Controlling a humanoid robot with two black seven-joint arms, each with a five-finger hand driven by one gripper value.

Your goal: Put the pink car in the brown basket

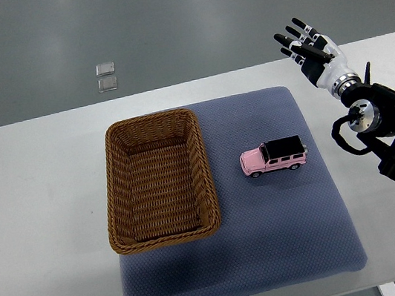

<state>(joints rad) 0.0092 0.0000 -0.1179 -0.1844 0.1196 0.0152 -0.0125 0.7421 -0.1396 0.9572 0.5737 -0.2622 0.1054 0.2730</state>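
top view: pink car [274,157] just beside brown basket [157,179] (apart).

So the setup was a white table [43,217] with a blue-grey padded mat [287,239] laid across the middle. A brown woven wicker basket [147,126], rectangular, sat on the left part of the mat, nothing in it. The little pink toy car with a black roof [274,157] was parked on the mat just right of the basket, not touching it, nose pointing toward the basket. The robot's right hand [309,47], black and white, hung over the table's far right corner with fingers spread, holding nothing, well apart from the car. Two small clear squares [106,76] lay on the grey floor beyond the table.
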